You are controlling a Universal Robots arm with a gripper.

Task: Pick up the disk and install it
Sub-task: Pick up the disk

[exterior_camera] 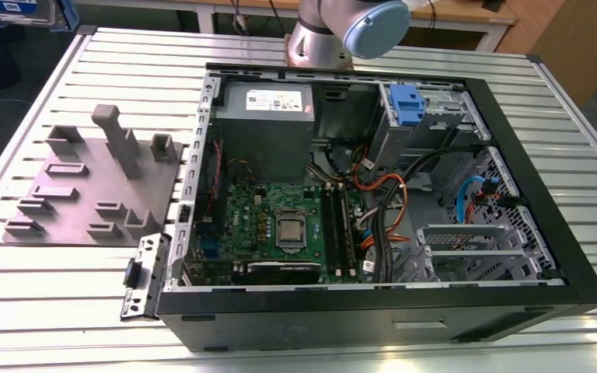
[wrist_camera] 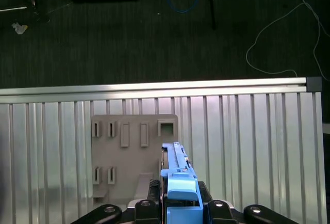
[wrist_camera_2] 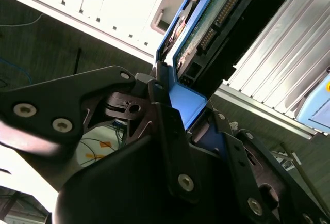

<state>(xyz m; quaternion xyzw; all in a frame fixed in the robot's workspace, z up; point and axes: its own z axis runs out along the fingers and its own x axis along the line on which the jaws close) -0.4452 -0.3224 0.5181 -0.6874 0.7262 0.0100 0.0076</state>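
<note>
- Pincer (wrist_camera: 180,209): black fingers (wrist_camera_2: 170,131) are clamped on the blue end rail of the disk (wrist_camera: 175,164). In both wrist views blue plastic sits between them with no gap showing.
- Disk position: carried in the air, resting on nothing. In the first wrist view a grey slotted plate (wrist_camera: 134,146) lies beyond it, on the ribbed table (wrist_camera: 258,131).
- Disk axis: long axis runs straight out from the pincer toward the plate. It is seen edge-on in the first wrist view, so I judge it is held on edge, not flat.
- Disk face: the second wrist view shows its green circuit-board side (wrist_camera_2: 203,25) with a row of connector pins. I cannot tell which end carries the plug.
- Exterior view: a blue-and-white corner (exterior_camera: 19,12), which I take for the disk, sits at about ten o'clock from the open computer case (exterior_camera: 382,318). It is well apart from the case, past the plate (exterior_camera: 81,194) at nine o'clock.
- Drive cage (exterior_camera: 449,116) with a blue latch tab (exterior_camera: 407,105): at about one o'clock inside the case.
- Progress (judgement): pick-up is done. The install is not done, as the disk is not in the case.
</note>
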